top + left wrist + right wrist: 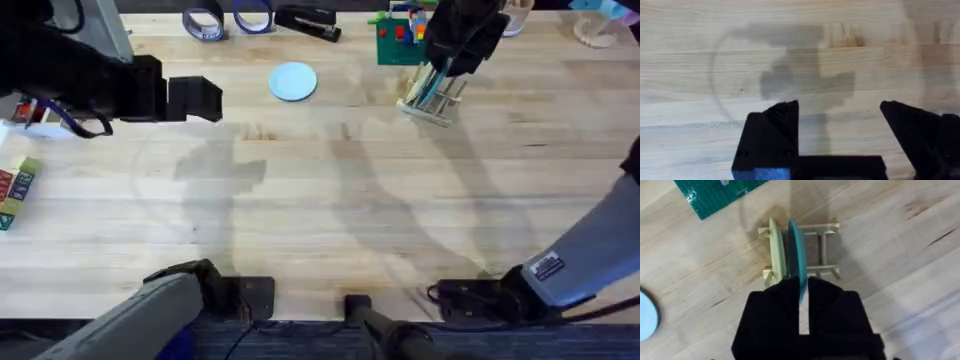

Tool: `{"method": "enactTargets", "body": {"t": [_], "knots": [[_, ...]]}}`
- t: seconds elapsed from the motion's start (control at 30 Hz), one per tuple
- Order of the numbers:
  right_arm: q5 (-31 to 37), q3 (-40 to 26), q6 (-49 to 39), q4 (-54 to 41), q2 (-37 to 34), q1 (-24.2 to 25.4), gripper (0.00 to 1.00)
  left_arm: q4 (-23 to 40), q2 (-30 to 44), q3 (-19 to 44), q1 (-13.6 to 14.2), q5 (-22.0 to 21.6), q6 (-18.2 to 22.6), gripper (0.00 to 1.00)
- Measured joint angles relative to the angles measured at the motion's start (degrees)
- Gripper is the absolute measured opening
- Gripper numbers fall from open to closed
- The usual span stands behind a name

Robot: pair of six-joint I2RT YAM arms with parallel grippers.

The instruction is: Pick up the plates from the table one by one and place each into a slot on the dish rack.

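Plates are my job, and nearest me the left gripper hangs spread and empty over bare desk. Farther off, my right gripper pinches the teal plate on edge, standing in the dish rack beside a pale yellow plate. I judge release comes next. Beyond lies the light-blue plate, awaiting its turn.

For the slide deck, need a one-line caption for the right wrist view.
Right gripper holds the teal plate on edge over the wooden dish rack, beside a pale yellow-green plate already slotted.
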State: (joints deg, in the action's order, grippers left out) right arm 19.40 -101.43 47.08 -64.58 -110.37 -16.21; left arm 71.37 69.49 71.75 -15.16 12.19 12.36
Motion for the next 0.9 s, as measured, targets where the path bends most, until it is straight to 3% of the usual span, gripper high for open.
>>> {"method": "enactTargets", "body": {"t": [0.23, 0.9], "knots": [[0.02, 0.00, -0.03, -0.02, 0.00, 0.00, 0.150, 0.00, 0.00, 0.00, 0.00, 0.00, 0.01, 0.994], [-0.20, 0.00, -1.94, -0.35, 2.55, 0.00, 0.133, 0.00, 0.00, 0.00, 0.00, 0.00, 0.00, 0.995]]}}
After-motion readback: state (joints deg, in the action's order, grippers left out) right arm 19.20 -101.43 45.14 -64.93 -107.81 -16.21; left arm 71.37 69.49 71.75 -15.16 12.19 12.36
